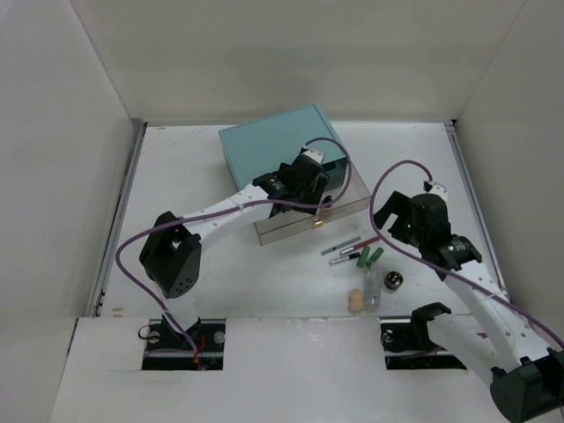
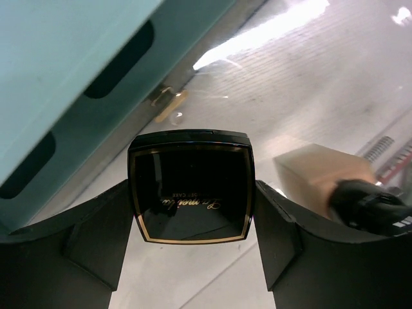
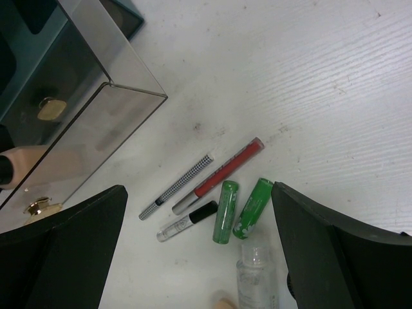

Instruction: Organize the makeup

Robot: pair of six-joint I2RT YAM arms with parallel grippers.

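Note:
My left gripper is shut on the shiny square dark compact and holds it over the open clear drawer of the teal box. My right gripper is open and empty, hovering above the loose makeup. Below it lie a checkered pencil, a red pencil, a clear black-capped tube and two green tubes. In the top view the green tubes, the black jar and the beige sponge lie near the right arm.
A small clear bottle lies beside the green tubes. A beige black-capped item lies in the drawer. Gold pulls sit on the drawer fronts. White walls enclose the table on three sides.

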